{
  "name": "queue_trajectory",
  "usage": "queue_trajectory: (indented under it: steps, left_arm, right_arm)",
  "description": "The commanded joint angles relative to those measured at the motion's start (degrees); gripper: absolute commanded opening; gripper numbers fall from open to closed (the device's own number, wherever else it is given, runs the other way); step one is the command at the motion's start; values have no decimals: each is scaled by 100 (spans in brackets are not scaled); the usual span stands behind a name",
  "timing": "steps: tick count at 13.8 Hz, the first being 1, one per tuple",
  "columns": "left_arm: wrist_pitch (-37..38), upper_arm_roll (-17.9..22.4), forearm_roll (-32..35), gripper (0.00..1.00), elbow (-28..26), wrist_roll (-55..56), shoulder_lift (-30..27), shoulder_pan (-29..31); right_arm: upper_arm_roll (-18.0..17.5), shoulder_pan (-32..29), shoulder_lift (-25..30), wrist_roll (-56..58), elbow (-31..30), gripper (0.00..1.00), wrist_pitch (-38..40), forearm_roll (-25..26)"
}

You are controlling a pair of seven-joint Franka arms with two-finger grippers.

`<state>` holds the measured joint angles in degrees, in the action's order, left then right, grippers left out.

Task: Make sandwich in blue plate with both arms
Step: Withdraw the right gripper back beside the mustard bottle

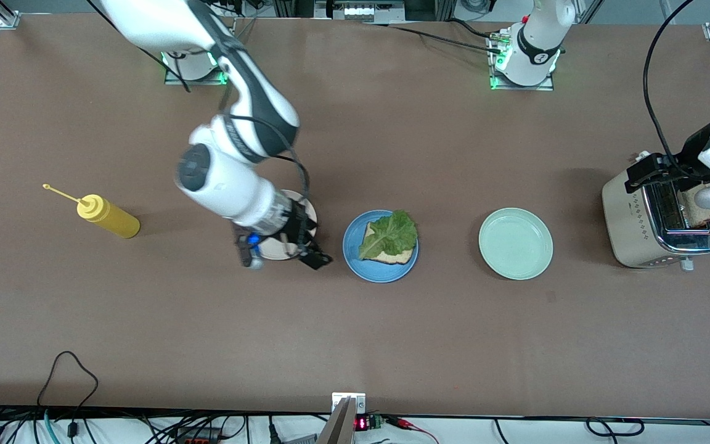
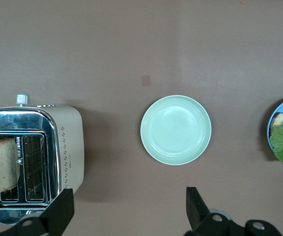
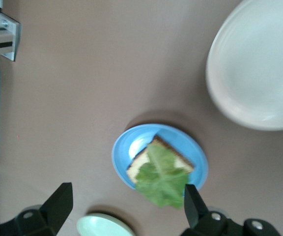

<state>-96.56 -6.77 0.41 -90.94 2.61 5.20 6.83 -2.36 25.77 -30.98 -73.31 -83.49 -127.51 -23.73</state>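
Observation:
The blue plate (image 1: 355,248) holds one bread slice (image 1: 395,256) with a green lettuce leaf (image 1: 389,236) on top. A second bread slice (image 1: 697,208) stands in the toaster (image 1: 638,216). My right gripper (image 1: 281,256) is open and empty, over the edge of the cream-white plate (image 1: 306,209) next to the blue plate. In the right wrist view the blue plate (image 3: 127,147) and lettuce (image 3: 161,179) lie ahead of the open gripper (image 3: 124,211). My left gripper (image 1: 683,184) is open and empty above the toaster. The left wrist view shows the toaster (image 2: 68,142) with the slice (image 2: 1,164).
A pale mint-green plate (image 1: 515,243) lies between the blue plate and the toaster. A yellow squeeze bottle (image 1: 108,216) lies toward the right arm's end of the table. Cables run along the table's near edge.

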Motion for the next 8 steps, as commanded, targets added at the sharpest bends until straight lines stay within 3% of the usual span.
queue_trajectory:
  steps: [1, 3, 8]
  left_arm:
    - [-20, -8, -49, 100, -3, -41, -55, 20]
    - [-38, -8, -41, 100, -3, -41, -37, 29]
    - [-143, -8, -5, 100, -11, -50, -37, 55]
  right_arm:
    - [-72, -571, 995, 1227, -931, 100, 636, -18]
    - [-72, -1088, 1383, 2228, -1029, 100, 1374, -9]
    - [-72, -2302, 2375, 4594, -1581, 100, 2677, 622]
